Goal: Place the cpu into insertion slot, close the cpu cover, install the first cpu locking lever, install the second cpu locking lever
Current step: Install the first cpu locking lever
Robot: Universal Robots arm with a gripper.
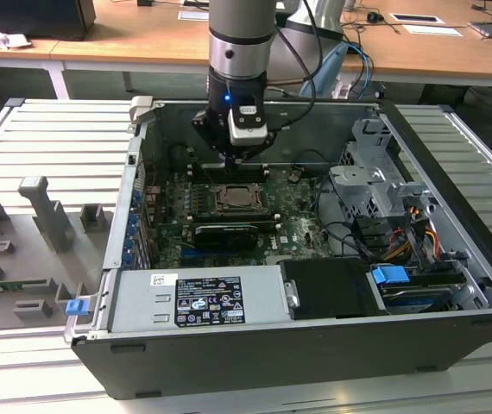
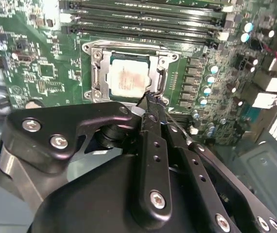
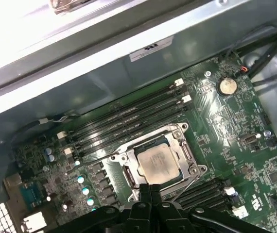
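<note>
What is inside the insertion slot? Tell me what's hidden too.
The cpu lies inside, framed by the cpu cover. What lies beneath it is hidden; the gripper covers the insertion slot's near edge.

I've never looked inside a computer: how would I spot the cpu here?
Inside the open black computer case, find the green motherboard. Near its middle is a square metal-rimmed socket; the cpu is the flat silver-grey square inside it, unlike the long narrow black memory slots alongside.
</note>
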